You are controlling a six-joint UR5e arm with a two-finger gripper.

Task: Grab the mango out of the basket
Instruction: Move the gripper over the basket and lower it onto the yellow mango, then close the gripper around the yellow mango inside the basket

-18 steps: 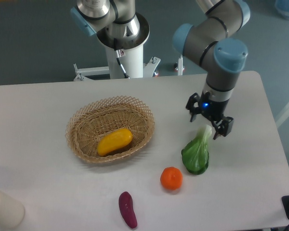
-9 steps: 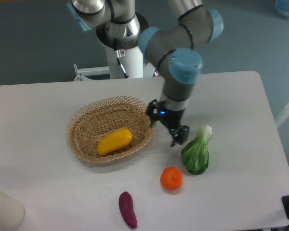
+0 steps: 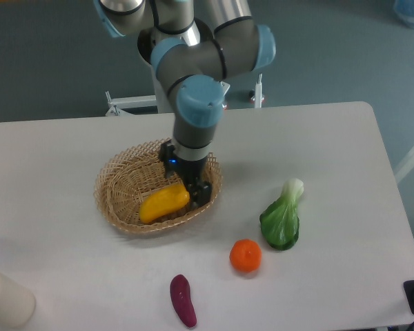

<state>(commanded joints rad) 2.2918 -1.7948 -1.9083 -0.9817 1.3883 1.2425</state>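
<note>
The mango point(image 3: 162, 203), glossy yellow-orange and oblong, lies in the middle of the tan wicker basket point(image 3: 117, 181) on the white table. My gripper point(image 3: 185, 177) hangs over the right half of the basket, just above the mango's right end. Its dark fingers point(image 3: 199, 192) stand apart and hold nothing. The arm hides the basket's back right rim.
A green bok choy point(image 3: 282, 216) lies right of the basket. A round orange fruit point(image 3: 245, 255) sits in front of it. A small purple eggplant-like piece point(image 3: 183, 300) lies near the front edge. A cream cylinder point(image 3: 3, 298) stands at the front left corner.
My gripper has swung left from above the bok choy, past the basket's right rim, to over the mango's right end. Nothing on the table has moved.
</note>
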